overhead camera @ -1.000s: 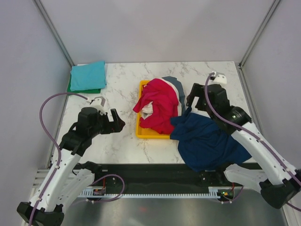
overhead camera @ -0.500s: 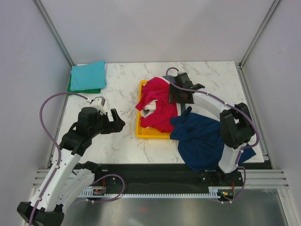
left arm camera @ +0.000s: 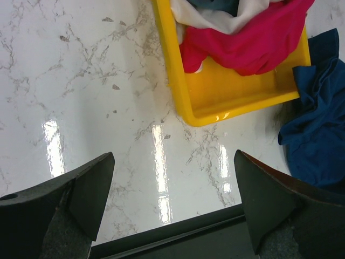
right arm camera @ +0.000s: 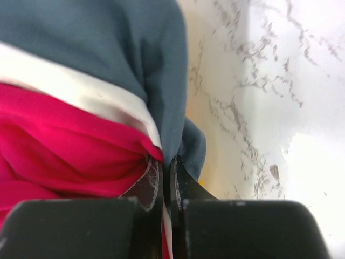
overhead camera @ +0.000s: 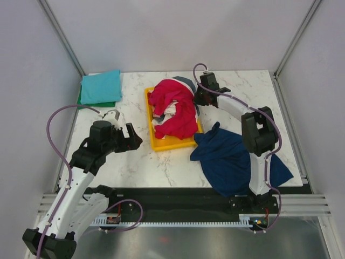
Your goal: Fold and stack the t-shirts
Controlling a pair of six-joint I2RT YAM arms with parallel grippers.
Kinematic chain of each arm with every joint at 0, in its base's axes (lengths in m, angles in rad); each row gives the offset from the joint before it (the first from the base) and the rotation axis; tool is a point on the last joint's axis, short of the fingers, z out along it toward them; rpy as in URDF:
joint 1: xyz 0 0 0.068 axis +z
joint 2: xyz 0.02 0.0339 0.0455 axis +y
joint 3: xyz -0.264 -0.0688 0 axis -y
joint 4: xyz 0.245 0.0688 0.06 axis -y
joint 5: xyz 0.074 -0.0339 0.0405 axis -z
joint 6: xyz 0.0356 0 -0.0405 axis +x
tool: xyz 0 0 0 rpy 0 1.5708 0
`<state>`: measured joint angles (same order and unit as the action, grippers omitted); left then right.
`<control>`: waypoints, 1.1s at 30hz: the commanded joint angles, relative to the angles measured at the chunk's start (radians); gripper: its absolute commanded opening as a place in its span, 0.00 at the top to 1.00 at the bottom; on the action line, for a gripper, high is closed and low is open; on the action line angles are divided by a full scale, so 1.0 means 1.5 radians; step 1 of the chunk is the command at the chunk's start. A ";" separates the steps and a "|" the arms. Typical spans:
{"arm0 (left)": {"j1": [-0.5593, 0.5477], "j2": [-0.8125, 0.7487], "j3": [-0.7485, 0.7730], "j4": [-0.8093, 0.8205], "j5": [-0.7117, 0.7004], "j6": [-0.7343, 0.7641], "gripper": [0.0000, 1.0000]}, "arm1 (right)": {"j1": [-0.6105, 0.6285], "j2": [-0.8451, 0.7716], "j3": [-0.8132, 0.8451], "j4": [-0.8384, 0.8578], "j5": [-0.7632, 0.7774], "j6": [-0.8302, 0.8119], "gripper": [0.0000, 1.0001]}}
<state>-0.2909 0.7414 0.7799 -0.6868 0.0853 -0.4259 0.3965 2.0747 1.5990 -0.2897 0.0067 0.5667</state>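
Observation:
A yellow tray [overhead camera: 161, 143] holds a crumpled pile: a magenta-red t-shirt [overhead camera: 175, 110] on top, a white one [overhead camera: 164, 110] and a grey-blue one [overhead camera: 186, 82] under it. My right gripper [overhead camera: 197, 100] sits at the pile's far right edge. In the right wrist view it [right arm camera: 167, 162] is shut on a fold of the grey-blue t-shirt [right arm camera: 108, 48], with white [right arm camera: 81, 89] and magenta [right arm camera: 64, 156] cloth against its fingers. A navy t-shirt [overhead camera: 232, 159] lies rumpled at the front right. My left gripper [overhead camera: 128, 129] hangs open over bare marble [left arm camera: 173, 156], left of the tray [left arm camera: 226, 102].
A folded teal t-shirt [overhead camera: 101, 86] lies on a green one [overhead camera: 81, 101] at the back left corner. Grey walls close in the table on three sides. The black rail of the arm bases [overhead camera: 178, 197] runs along the near edge.
My right arm swung from above the navy t-shirt to the tray's far side and shut on the cloth. The tray and its pile slid left and turned. The left arm barely moved.

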 commanded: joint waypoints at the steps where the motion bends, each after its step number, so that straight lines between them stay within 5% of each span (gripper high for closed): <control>1: 0.005 -0.003 0.012 0.009 0.009 0.009 0.01 | -0.093 0.039 0.029 -0.026 0.110 0.087 1.00; 9: 0.005 0.001 0.012 0.010 0.017 0.010 0.01 | -0.261 0.050 0.114 -0.033 0.098 0.061 1.00; 15: 0.007 0.001 0.011 0.010 0.021 0.011 0.01 | -0.352 0.154 0.387 -0.184 0.183 -0.068 1.00; 18: 0.008 -0.002 0.011 0.012 0.023 0.011 0.01 | -0.366 0.181 0.475 -0.219 0.237 -0.113 0.78; 19: 0.008 -0.003 0.011 0.013 0.026 0.011 0.01 | -0.369 0.173 0.489 -0.222 0.254 -0.128 0.51; 22: 0.008 0.001 0.011 0.013 0.033 0.013 0.01 | -0.361 0.138 0.486 -0.217 0.267 -0.136 0.21; 28: 0.010 -0.002 0.010 0.015 0.032 0.013 0.01 | -0.288 0.013 0.394 -0.222 0.302 -0.153 0.14; 33: 0.013 -0.003 0.010 0.015 0.033 0.014 0.01 | -0.189 -0.065 0.227 -0.161 0.171 -0.103 0.14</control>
<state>-0.2798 0.7441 0.7799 -0.6857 0.1150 -0.4255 0.0277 2.0567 2.0411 -0.5957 0.3820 0.3767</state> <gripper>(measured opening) 0.993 0.859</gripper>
